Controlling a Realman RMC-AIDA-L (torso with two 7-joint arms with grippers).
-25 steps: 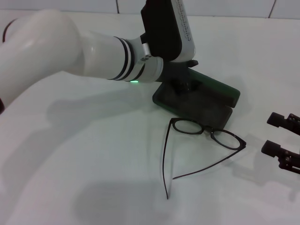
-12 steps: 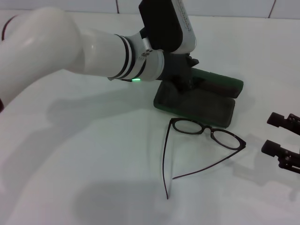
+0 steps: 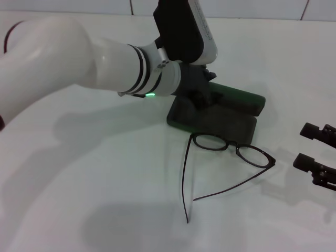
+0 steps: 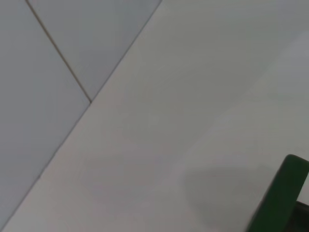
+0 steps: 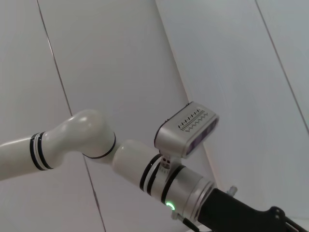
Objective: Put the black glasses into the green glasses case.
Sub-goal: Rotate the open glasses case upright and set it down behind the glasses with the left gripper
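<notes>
White table [image 3: 94,199] fills frame. Left gripper [image 3: 202,92] upper centre, at the open green glasses case [image 3: 231,118]; can't tell if its fingers are open or closed. Case right of centre. Black glasses [image 3: 231,149] on table just below case, temples unfolded. Right gripper [image 3: 315,149] right edge, fingers apart, holding nothing.

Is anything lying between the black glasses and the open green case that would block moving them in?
Nothing lies between them: the black glasses sit directly in front of the green glasses case. But the left end effector is right at the open case. The right end effector waits at the table's right edge.
</notes>
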